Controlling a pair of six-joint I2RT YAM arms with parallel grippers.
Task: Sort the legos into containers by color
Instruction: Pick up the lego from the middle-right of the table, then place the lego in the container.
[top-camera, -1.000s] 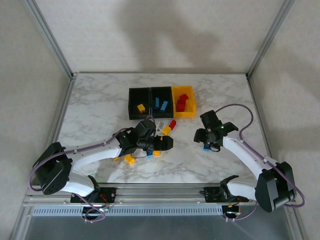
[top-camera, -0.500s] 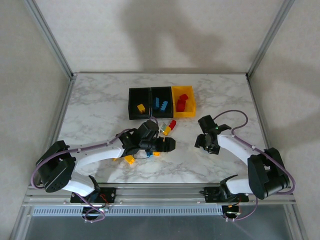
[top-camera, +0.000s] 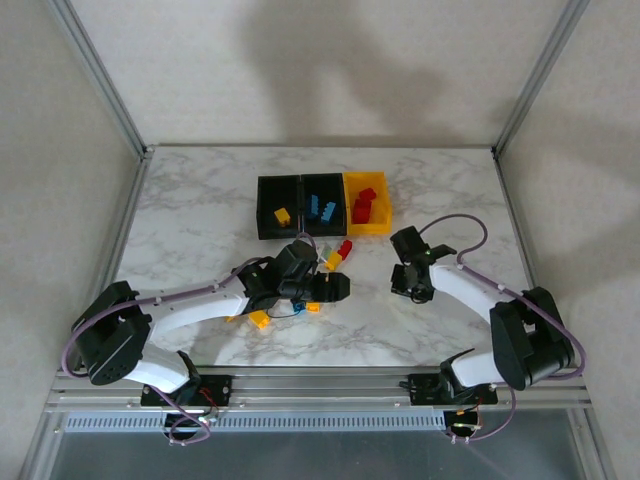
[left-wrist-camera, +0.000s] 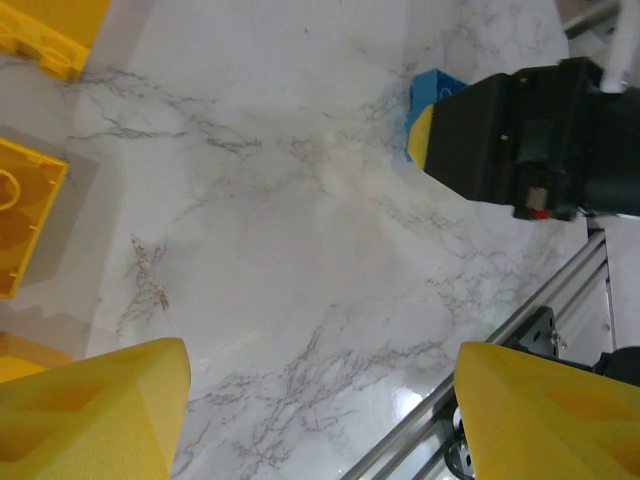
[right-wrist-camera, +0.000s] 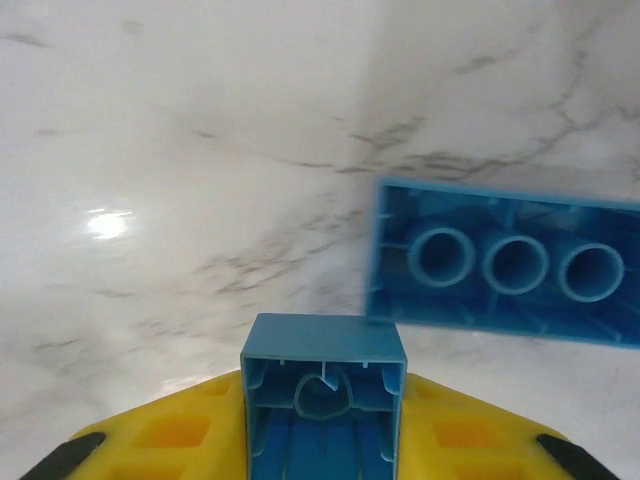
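My right gripper (right-wrist-camera: 323, 440) is shut on a small blue brick (right-wrist-camera: 323, 395), held just above the marble. A longer blue brick (right-wrist-camera: 505, 262) lies hollow side up just beyond it. From above, the right gripper (top-camera: 410, 285) is right of centre. My left gripper (top-camera: 336, 288) stands open over bare marble, its yellow fingers (left-wrist-camera: 95, 410) wide apart. Loose bricks lie around it: yellow (top-camera: 259, 319) ones (top-camera: 333, 260) and a red (top-camera: 345, 248) one. The left black bin (top-camera: 262, 205) holds a yellow brick, the middle black bin (top-camera: 323, 184) blue ones, the yellow-orange bin (top-camera: 384, 205) red ones.
In the left wrist view, three yellow bricks (left-wrist-camera: 25, 225) (left-wrist-camera: 40, 30) lie at the left edge. The right arm's black gripper (left-wrist-camera: 540, 135) with a blue brick (left-wrist-camera: 435, 90) is at upper right. The table's metal front rail (left-wrist-camera: 520, 320) runs close by.
My right gripper has moved down and closed on the blue brick. The left arm shifted slightly to the right early on, then stayed still.
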